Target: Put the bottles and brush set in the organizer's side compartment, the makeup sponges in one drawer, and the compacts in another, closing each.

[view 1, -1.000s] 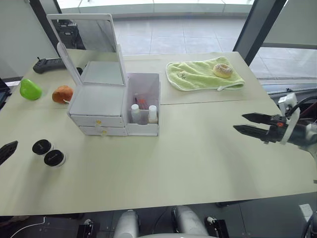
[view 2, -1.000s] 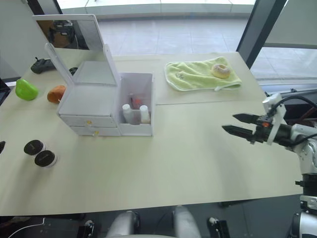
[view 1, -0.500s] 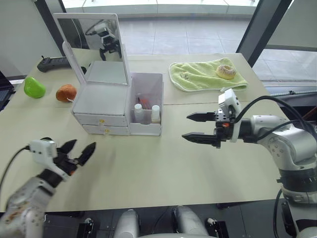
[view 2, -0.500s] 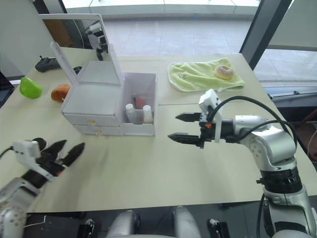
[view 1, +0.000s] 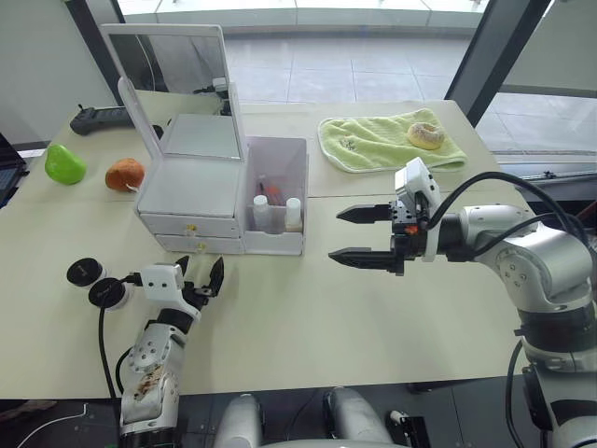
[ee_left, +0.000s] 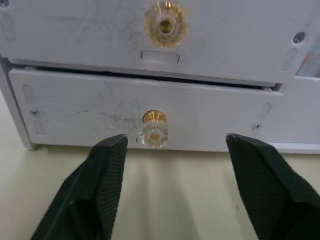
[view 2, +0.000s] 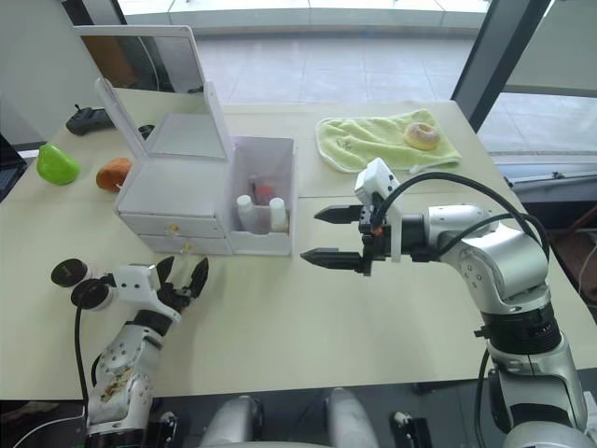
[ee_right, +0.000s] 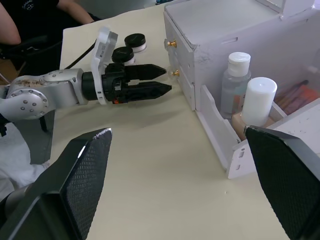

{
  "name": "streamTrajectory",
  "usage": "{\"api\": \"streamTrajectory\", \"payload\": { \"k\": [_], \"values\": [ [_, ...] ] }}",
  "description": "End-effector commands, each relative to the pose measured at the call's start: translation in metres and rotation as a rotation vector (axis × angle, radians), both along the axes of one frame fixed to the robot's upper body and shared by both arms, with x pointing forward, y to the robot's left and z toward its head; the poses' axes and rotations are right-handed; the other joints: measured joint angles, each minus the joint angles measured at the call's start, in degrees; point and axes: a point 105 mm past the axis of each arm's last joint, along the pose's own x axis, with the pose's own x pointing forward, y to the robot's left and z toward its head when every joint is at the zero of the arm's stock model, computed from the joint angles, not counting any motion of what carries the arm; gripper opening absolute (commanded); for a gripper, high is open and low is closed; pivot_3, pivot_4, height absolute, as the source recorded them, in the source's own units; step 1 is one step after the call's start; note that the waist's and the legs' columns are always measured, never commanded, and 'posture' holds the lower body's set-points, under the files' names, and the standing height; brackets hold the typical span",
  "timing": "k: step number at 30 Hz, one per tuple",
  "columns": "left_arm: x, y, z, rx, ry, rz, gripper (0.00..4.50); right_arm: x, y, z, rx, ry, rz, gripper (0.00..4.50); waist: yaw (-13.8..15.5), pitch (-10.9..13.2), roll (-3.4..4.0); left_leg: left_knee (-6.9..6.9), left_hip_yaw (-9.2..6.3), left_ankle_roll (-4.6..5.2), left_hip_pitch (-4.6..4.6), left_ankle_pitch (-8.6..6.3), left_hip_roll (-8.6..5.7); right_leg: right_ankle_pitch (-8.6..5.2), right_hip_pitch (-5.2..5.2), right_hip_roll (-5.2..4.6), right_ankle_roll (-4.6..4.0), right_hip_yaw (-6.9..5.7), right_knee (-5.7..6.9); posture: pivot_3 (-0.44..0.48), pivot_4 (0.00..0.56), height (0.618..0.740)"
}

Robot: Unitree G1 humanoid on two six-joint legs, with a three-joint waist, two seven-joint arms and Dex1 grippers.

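A: With our left hand (ee_left: 162, 165) spread open and empty, the lower drawer's gold knob (ee_left: 154, 131) lies straight ahead of it, centred between the two fingers and just beyond their tips.

B: And the compacts (view 1: 95, 282) sit on the bench (view 1: 308, 317) just behind and outboard of that hand, touching each other, so the left arm is plainly the nearer one for both drawer and compacts.

A: Both drawers of the organizer (view 1: 187, 201) look shut. Past them, the bottles (view 1: 276, 214) stand upright in the side compartment (view 1: 276, 201), with the brush set (ee_right: 300, 95) behind them.

B: Our right hand (view 1: 351, 235) hangs wide open above the bench, holding nothing, with the side compartment ahead of its tips but apart. We see no sponges.

A: Against half a second ago, the left hand has swung in from well short of the organizer to face the knob; the right hand has crept slightly closer to the organizer.
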Motion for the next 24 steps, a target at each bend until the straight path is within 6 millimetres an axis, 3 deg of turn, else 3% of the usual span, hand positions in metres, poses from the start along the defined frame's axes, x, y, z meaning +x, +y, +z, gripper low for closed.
{"api": "streamTrajectory", "payload": {
  "k": [1, 10, 13, 18, 24],
  "values": [
    [0.004, 0.004, 0.007, 0.038, -0.032, -0.002, 2.70, -0.005, 0.003, 0.011, 0.016, -0.037, 0.019, 4.50, -0.03, 0.00, 0.00, 0.00, 0.00, 0.00, 0.01, 0.00, 0.00, 0.00, 0.00, 0.00, 0.00, 0.00, 0.00, 0.000, 0.150, 0.740],
    [0.010, 0.005, 0.003, 0.026, -0.027, -0.012, 2.70, -0.004, 0.000, 0.009, 0.009, -0.026, 0.003, 4.50, 0.03, 0.00, 0.00, 0.01, -0.02, 0.00, 0.00, 0.00, -0.01, -0.02, 0.00, 0.00, 0.07, -0.01, 0.00, 0.000, 0.150, 0.740],
    [0.014, 0.008, 0.002, 0.012, -0.030, -0.013, 2.15, -0.002, -0.002, 0.006, 0.003, -0.004, -0.011, 4.50, 0.04, 0.00, 0.00, 0.01, -0.02, 0.00, 0.00, 0.00, 0.00, -0.02, 0.00, 0.01, 0.07, -0.02, 0.01, 0.000, 0.150, 0.740],
    [0.015, 0.009, 0.005, 0.012, -0.050, -0.025, 0.60, -0.001, -0.005, 0.001, -0.010, 0.010, -0.021, 4.50, -0.02, 0.00, 0.00, 0.00, -0.03, 0.00, 0.00, 0.00, 0.00, -0.01, 0.00, 0.01, 0.07, -0.01, 0.00, 0.000, 0.150, 0.740],
    [0.005, 0.012, 0.004, 0.033, -0.059, -0.035, 0.58, -0.001, -0.006, -0.008, -0.032, 0.038, -0.024, 4.50, -0.06, 0.00, 0.00, 0.00, -0.03, 0.00, -0.01, 0.00, 0.00, -0.02, 0.00, 0.02, 0.07, -0.01, 0.00, 0.000, 0.150, 0.740]
  ]
}}
